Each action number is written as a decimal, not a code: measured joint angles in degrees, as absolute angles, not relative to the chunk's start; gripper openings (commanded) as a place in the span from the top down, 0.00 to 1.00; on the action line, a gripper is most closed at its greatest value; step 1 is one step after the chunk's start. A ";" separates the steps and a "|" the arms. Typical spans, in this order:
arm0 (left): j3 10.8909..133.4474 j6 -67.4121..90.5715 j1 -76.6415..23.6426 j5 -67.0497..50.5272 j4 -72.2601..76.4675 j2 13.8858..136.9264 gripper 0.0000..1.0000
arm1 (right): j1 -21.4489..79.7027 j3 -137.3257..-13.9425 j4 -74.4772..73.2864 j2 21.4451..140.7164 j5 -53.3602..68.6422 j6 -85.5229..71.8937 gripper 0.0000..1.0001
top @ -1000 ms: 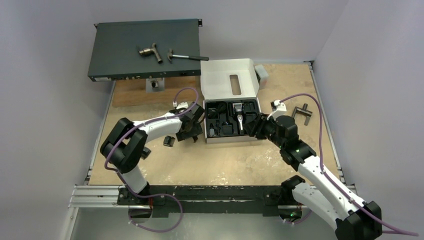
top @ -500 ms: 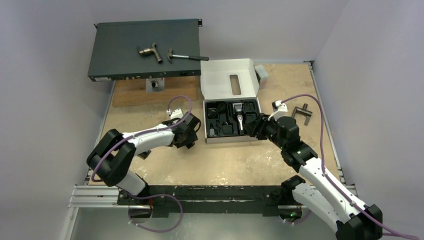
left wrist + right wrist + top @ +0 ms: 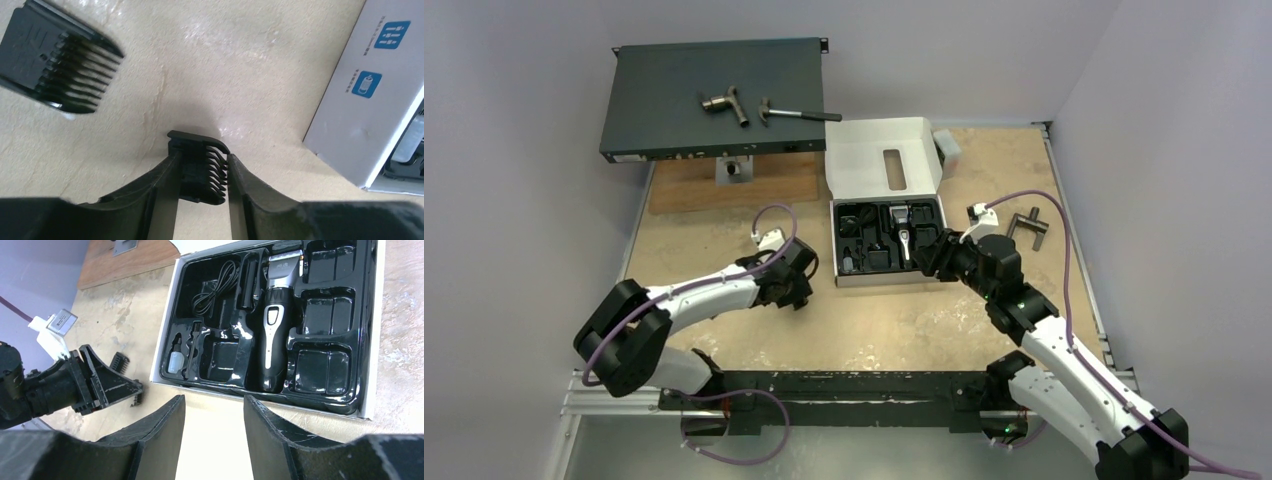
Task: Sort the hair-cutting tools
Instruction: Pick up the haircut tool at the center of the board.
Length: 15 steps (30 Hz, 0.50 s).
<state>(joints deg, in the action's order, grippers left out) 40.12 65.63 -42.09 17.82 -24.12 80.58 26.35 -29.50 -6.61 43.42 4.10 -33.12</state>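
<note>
Plainly two comb attachments (image 3: pixel 55 65) (image 3: pixel 200 172), one clipper (image 3: pixel 272 330)

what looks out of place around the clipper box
Two black comb attachments lie on the table outside the box: a larger comb lying loose, and a smaller comb between the left gripper's fingers. Meanwhile the clipper sits in its tray slot, beside several empty compartments.

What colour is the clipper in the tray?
The clipper is black and silver; right wrist view.
</note>
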 measured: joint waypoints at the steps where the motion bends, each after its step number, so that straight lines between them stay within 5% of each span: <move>1: 39.66 65.60 -42.13 17.65 -24.47 79.79 1.00 | 26.35 -29.50 -6.61 43.42 4.16 -33.12 0.54; 15: 33.58 65.73 -42.24 16.12 -25.41 65.08 1.00 | 26.35 -29.50 -4.54 46.85 12.67 -32.95 0.56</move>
<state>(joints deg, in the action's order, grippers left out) 33.58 65.73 -42.24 16.12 -25.41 65.08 26.35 -29.50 -4.54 46.85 12.67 -32.95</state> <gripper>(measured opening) 0.020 0.449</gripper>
